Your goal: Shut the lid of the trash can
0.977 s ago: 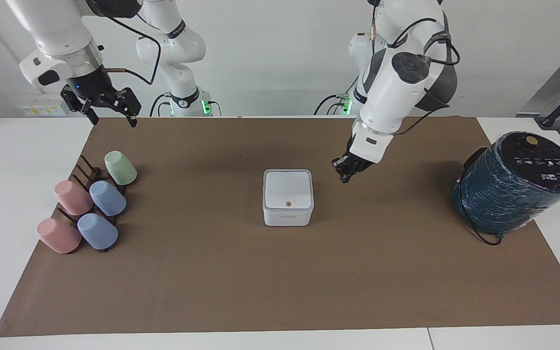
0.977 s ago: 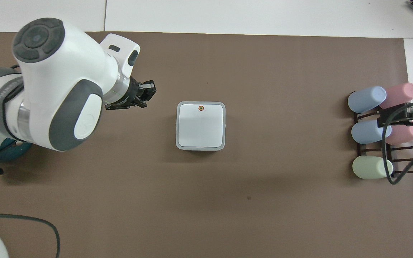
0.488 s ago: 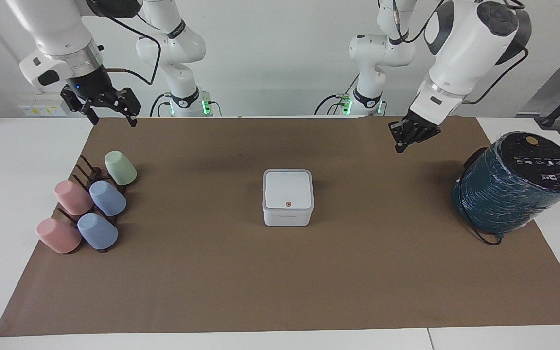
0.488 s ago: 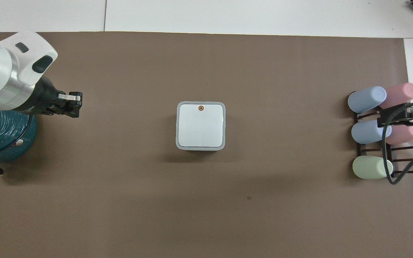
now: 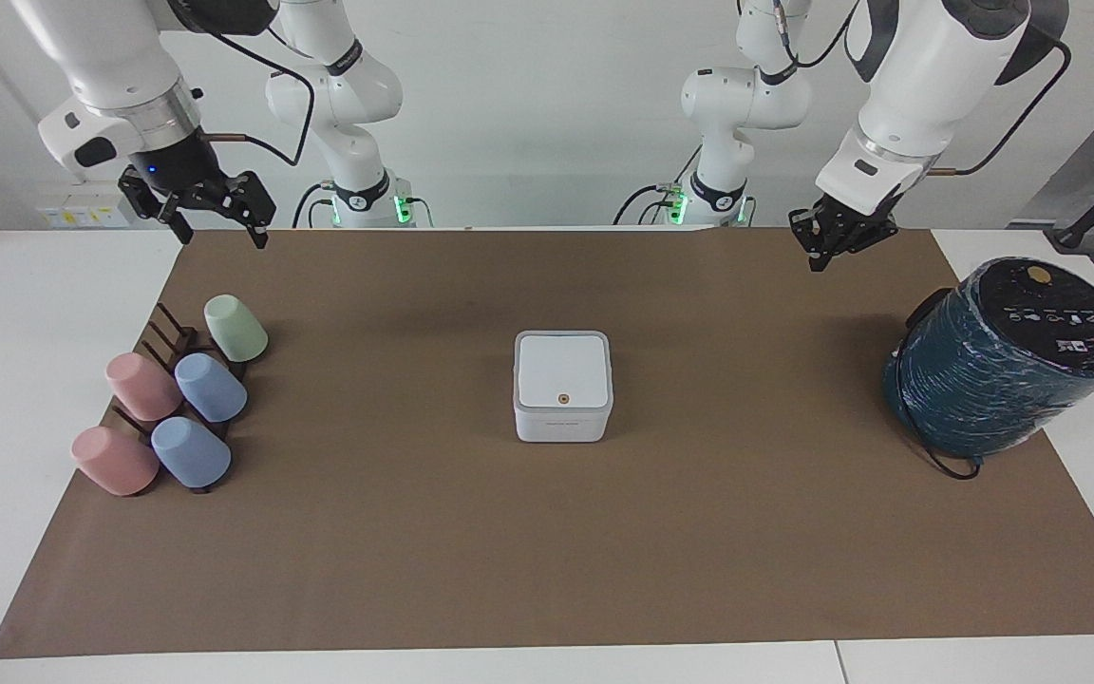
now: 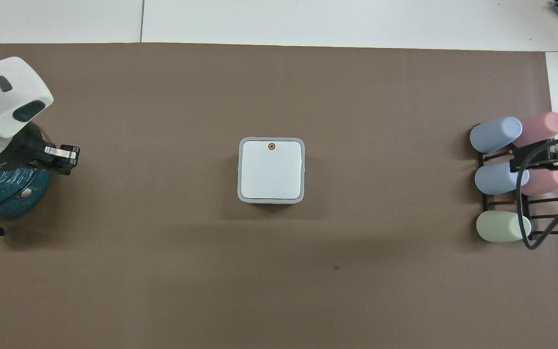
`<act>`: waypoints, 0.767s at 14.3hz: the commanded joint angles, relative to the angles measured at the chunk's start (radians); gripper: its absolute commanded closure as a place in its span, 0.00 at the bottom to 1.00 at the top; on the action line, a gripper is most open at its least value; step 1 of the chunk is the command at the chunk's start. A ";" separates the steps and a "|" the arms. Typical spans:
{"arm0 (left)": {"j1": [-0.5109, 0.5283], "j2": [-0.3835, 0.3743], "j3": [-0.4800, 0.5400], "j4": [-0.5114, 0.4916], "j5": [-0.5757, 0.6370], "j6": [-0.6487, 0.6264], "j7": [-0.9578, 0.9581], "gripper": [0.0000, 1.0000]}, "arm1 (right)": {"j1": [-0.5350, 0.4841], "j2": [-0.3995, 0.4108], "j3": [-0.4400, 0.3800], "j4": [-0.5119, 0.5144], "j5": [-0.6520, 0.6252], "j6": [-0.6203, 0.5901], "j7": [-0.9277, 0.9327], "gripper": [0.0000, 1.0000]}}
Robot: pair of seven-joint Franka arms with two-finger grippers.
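Note:
The small white trash can [image 5: 561, 421] stands at the middle of the brown mat, also in the overhead view [image 6: 271, 199]. Its square white lid [image 5: 562, 369] lies flat and closed on top, with the orange dot at the edge farther from the robots [image 6: 271, 169]. My left gripper [image 5: 818, 258] is shut, empty and raised over the mat's edge by the robots, toward the left arm's end, well apart from the can; the overhead view shows it [image 6: 69, 157] beside the teal cylinder. My right gripper [image 5: 220, 233] is open and waits raised above the cup rack.
A large dark teal cylinder with a black top [image 5: 1008, 356] stands at the left arm's end of the mat [image 6: 3, 194]. A dark rack with several pastel cups [image 5: 172, 394] sits at the right arm's end [image 6: 502, 177].
My left gripper has pulled away from beside the trash can, rising and moving toward the left arm's end. The lid stays flat and closed. The right arm has not moved.

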 commanded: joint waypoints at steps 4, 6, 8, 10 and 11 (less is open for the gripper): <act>0.088 -0.067 -0.008 -0.064 0.019 -0.003 0.105 1.00 | -0.006 -0.011 0.004 -0.002 0.018 -0.015 0.005 0.00; 0.082 -0.065 -0.008 -0.064 0.019 0.010 0.102 1.00 | -0.006 -0.011 0.004 -0.002 0.019 -0.015 0.005 0.00; 0.070 -0.062 -0.014 -0.061 0.019 0.017 0.090 0.93 | -0.006 -0.011 0.004 -0.002 0.019 -0.015 0.005 0.00; 0.056 -0.062 -0.019 -0.061 0.018 0.019 0.059 0.78 | -0.004 -0.011 0.004 -0.002 0.019 -0.015 0.005 0.00; 0.051 -0.062 -0.019 -0.063 0.018 0.022 0.056 0.26 | -0.006 -0.011 0.004 -0.002 0.019 -0.015 0.005 0.00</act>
